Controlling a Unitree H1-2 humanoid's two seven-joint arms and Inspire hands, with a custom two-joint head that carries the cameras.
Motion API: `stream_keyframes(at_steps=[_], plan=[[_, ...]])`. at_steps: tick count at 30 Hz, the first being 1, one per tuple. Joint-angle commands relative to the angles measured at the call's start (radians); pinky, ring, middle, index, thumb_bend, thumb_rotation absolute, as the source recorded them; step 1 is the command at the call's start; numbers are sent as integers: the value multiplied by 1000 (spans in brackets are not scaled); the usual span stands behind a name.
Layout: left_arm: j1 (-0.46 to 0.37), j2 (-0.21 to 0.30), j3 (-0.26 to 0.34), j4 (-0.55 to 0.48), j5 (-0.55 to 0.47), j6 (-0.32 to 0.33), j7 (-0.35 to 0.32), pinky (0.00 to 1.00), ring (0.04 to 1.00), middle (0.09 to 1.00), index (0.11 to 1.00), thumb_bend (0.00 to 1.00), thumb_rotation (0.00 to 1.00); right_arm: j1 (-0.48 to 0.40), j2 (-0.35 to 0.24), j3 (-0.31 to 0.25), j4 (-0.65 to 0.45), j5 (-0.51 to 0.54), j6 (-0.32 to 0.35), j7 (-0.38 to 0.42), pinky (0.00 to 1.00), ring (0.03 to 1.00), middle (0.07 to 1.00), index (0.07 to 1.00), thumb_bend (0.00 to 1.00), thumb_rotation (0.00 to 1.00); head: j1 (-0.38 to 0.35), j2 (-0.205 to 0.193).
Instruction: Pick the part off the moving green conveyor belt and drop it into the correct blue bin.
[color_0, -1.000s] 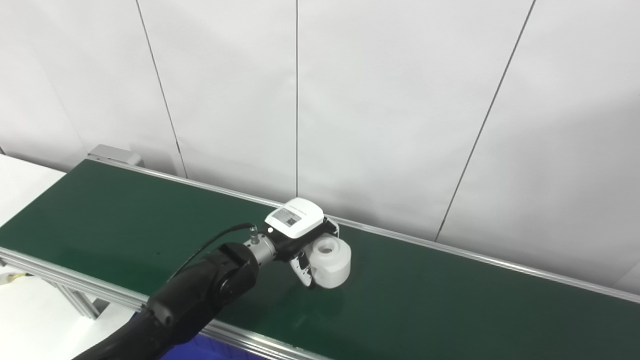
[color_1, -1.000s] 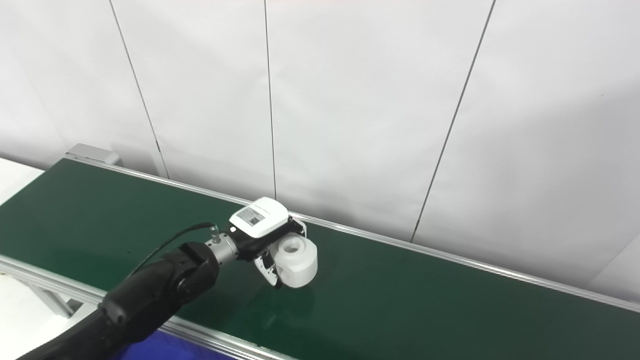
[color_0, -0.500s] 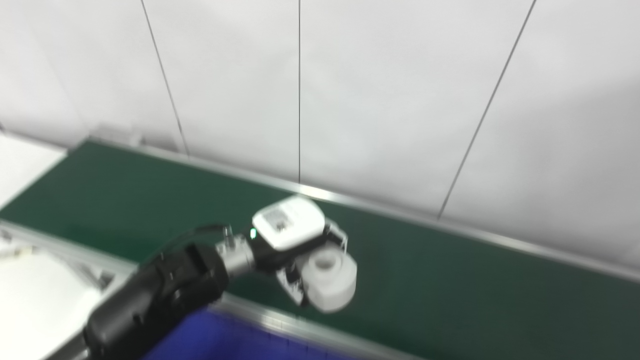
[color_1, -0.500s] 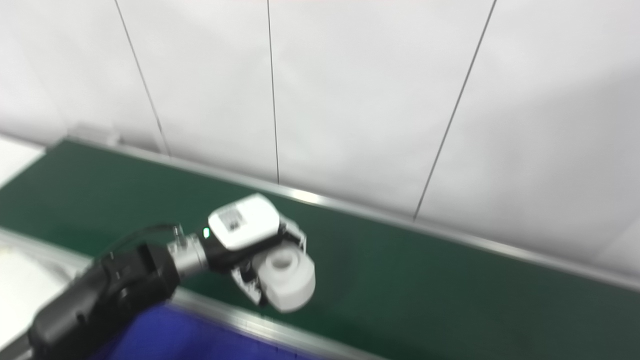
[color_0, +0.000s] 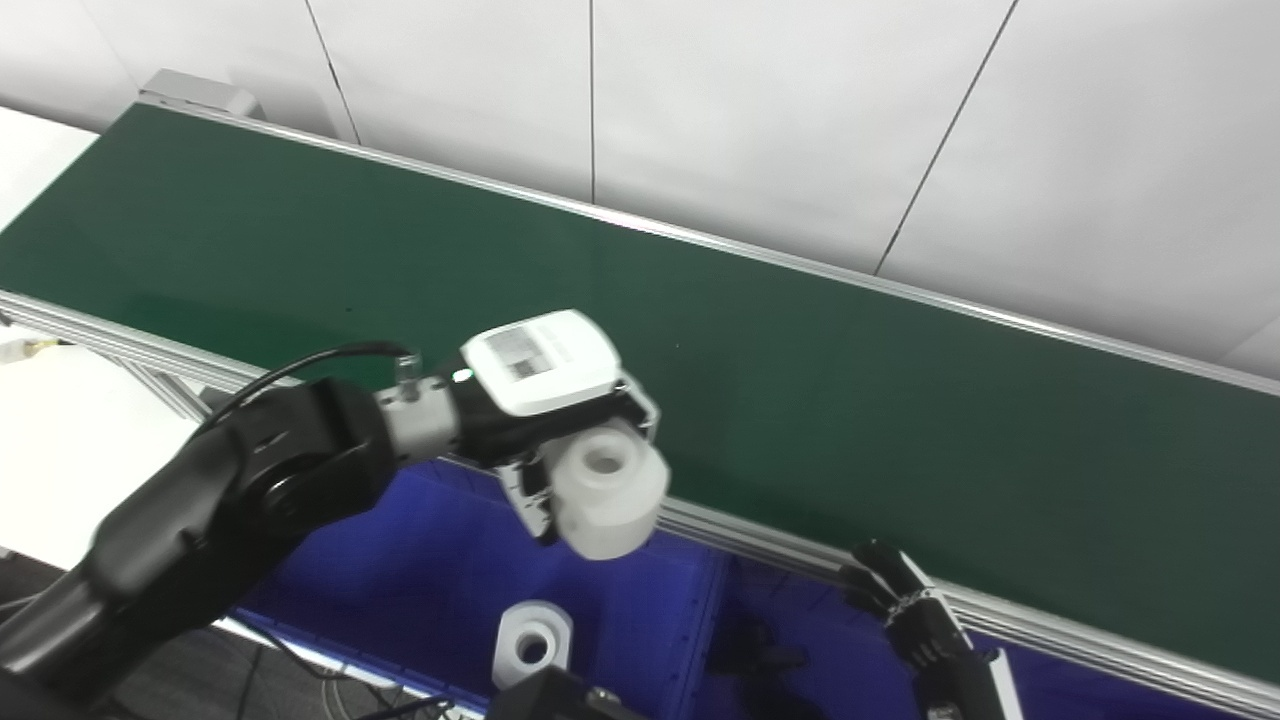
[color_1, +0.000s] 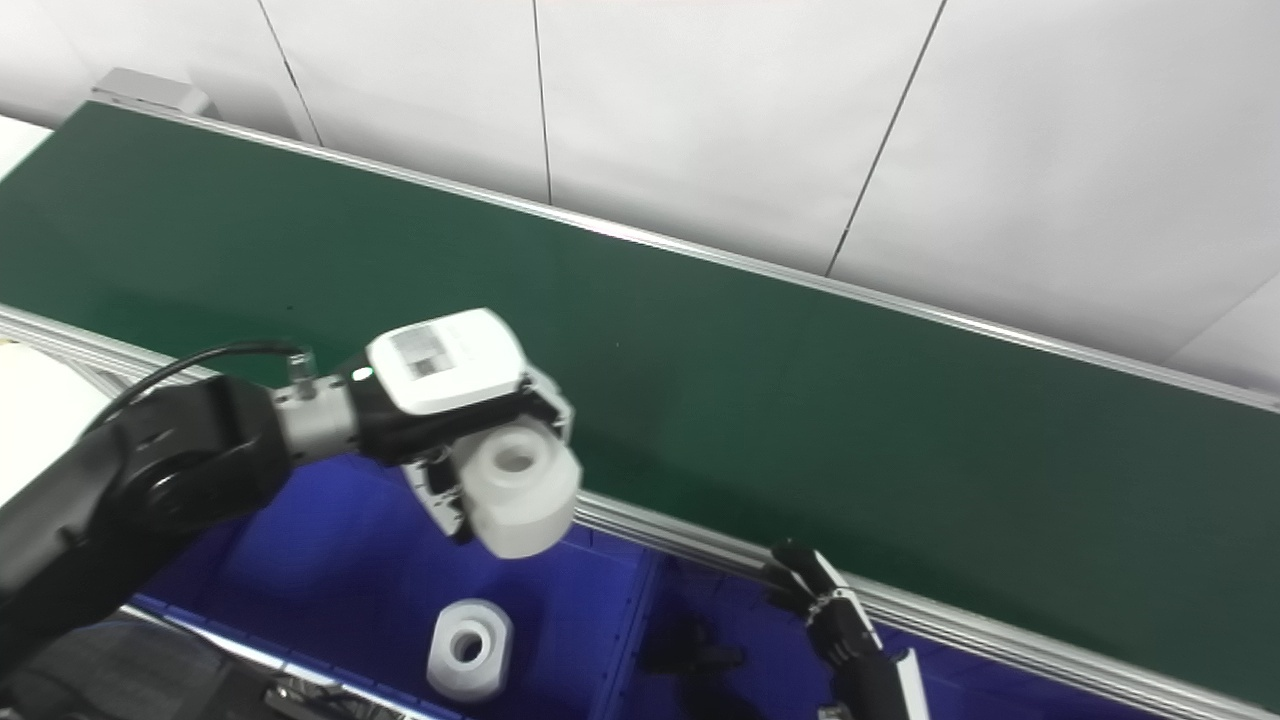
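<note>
The left hand (color_0: 545, 400) grasps the white part (color_0: 605, 487) above the left blue bin (color_0: 420, 560); next it must release it there.

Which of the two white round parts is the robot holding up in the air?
The upper white part, gripped in the left hand above the near belt rail. The other white part lies alone on the floor of the blue bin, touched by no hand.

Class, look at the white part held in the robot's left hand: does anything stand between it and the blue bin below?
Nothing visible does. The left hand holds the white part above the open blue bin. A similar white part lies on the bin floor, lower down, not blocking the drop.
</note>
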Motion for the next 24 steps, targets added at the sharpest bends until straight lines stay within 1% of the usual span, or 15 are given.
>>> stream_keyframes(at_steps=[1, 3, 6, 9, 12, 15, 18, 20, 21, 24], plan=[[49, -20, 36, -37, 22, -3, 53, 357, 398, 491, 526, 501, 0, -5, 2, -8, -36, 25, -23, 23, 760, 808, 852, 847, 803, 902, 0, 1], [106, -57, 58, -42, 39, 10, 77, 364, 405, 498, 519, 501, 0, -7, 1, -16, -36, 36, -23, 34, 759, 805, 850, 843, 805, 892, 3, 5], [162, -98, 80, -27, 59, -9, 120, 362, 410, 509, 512, 501, 0, -11, -1, -27, -31, 59, -23, 58, 759, 801, 847, 839, 798, 875, 11, 5], [220, -135, 105, 13, 92, -38, 197, 374, 417, 511, 508, 501, 0, -17, -6, -32, -28, 63, -23, 75, 772, 812, 855, 847, 808, 881, 14, 3], [262, -167, 133, 48, 120, -50, 268, 383, 420, 508, 510, 502, 0, -18, -3, -39, -26, 62, -23, 80, 766, 807, 851, 842, 819, 879, 14, 3], [300, -197, 161, 106, 146, -80, 371, 383, 422, 506, 511, 502, 0, -21, -1, -43, -24, 66, -23, 87, 765, 805, 848, 842, 816, 874, 14, 2], [322, -219, 174, 150, 168, -96, 446, 395, 424, 507, 510, 502, 0, -21, -2, -44, -26, 60, -23, 84, 763, 801, 844, 840, 820, 879, 15, 1], [335, -253, 190, 187, 181, -89, 510, 396, 422, 510, 509, 501, 0, -23, 0, -46, -25, 59, -23, 85, 760, 800, 842, 840, 818, 880, 15, 0], [340, -268, 195, 199, 190, -80, 531, 397, 422, 513, 508, 501, 0, -24, 1, -47, -23, 62, -23, 88, 761, 799, 842, 839, 815, 878, 14, 0], [348, -293, 209, 241, 203, -81, 593, 395, 421, 514, 511, 501, 0, -25, 1, -48, -21, 62, -23, 93, 763, 801, 845, 844, 810, 878, 12, 0]])
